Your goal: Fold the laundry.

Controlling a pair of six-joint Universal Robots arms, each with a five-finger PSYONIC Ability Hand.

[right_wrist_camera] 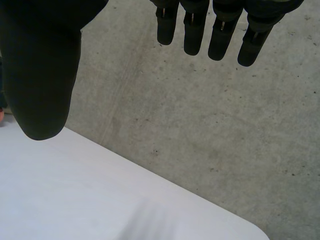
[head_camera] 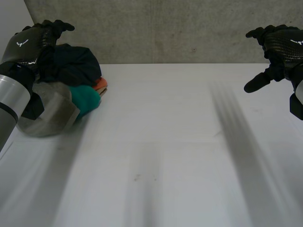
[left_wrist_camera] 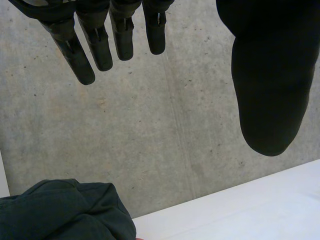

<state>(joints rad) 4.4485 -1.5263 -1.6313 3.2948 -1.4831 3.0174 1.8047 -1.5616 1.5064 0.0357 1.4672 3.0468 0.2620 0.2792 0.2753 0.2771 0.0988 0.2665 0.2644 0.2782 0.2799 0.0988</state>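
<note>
A laundry pile (head_camera: 71, 90) sits at the table's (head_camera: 165, 142) far left corner, with a dark garment (head_camera: 75, 64) on top of teal (head_camera: 85, 97), orange (head_camera: 100, 86) and grey (head_camera: 49, 116) pieces. The left hand (head_camera: 40, 35) hangs over the pile's far side, its fingers (left_wrist_camera: 100, 45) straight and wide of the thumb, holding nothing. The right hand (head_camera: 279, 45) hovers near the far right corner, spread just as wide and empty, facing the concrete wall (head_camera: 165, 28).
</note>
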